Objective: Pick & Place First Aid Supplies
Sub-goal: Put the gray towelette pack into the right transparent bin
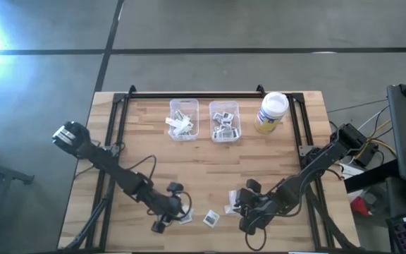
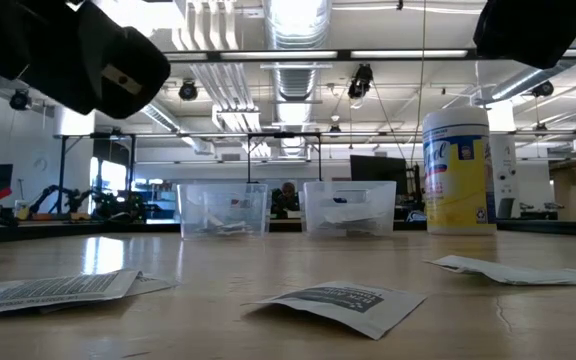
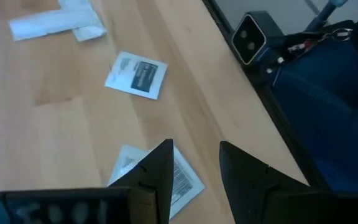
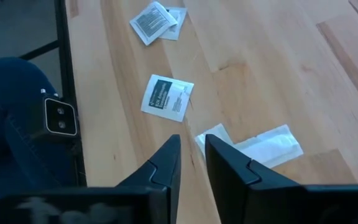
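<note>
Several first aid supplies lie flat near the table's front edge: a white printed packet (image 1: 211,219) in the middle, another (image 3: 166,177) under my left gripper, and pale strips (image 4: 260,146) under my right. My left gripper (image 3: 196,168) hangs open above the table, front left of centre, tilted down, nothing between its fingers. My right gripper (image 4: 191,162) hangs front right of centre, open by a narrow gap, over the strips' near corner. In the low view both hands (image 2: 78,50) (image 2: 538,30) stay well above the packets (image 2: 338,300).
Two clear bins (image 1: 183,118) (image 1: 224,120) stand side by side at the far middle, each with packets inside. A white-lidded yellow jar (image 1: 271,111) stands to their right. Black rails (image 1: 118,127) run along the table's sides. Bare wood lies between bins and grippers.
</note>
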{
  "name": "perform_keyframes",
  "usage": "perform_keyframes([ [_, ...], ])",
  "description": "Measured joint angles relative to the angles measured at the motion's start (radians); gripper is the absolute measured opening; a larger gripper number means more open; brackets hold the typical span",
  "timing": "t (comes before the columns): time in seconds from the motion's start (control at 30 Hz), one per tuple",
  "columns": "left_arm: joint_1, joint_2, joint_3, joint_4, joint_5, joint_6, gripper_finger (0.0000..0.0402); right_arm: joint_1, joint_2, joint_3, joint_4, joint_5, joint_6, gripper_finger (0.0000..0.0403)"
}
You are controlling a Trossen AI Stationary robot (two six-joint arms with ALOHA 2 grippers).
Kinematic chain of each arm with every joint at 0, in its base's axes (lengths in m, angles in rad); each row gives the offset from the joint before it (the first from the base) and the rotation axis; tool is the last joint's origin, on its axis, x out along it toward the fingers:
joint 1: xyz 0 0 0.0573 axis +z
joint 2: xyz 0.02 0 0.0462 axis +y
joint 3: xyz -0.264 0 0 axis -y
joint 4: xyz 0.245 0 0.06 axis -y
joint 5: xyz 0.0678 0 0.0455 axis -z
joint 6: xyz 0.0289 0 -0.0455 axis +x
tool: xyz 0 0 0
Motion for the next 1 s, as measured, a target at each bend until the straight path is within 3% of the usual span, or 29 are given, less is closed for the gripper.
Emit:
perform_keyframes([
  [0.4, 0.000, 0.130, 0.000, 0.108, 0.132, -0.010, 0.0122, -0.002, 0.000, 0.000, 0.000, 0.006, -0.014, 0.0068],
  [0.73, 0.026, 0.208, 0.000, 0.115, 0.134, -0.010, 0.0122, -0.002, 0.000, 0.000, 0.000, 0.007, -0.011, 0.0074],
  [1.0, 0.083, 0.215, 0.002, 0.017, 0.135, -0.009, 0.0122, -0.002, 0.000, 0.000, 0.003, 0.007, -0.011, 0.0072],
])
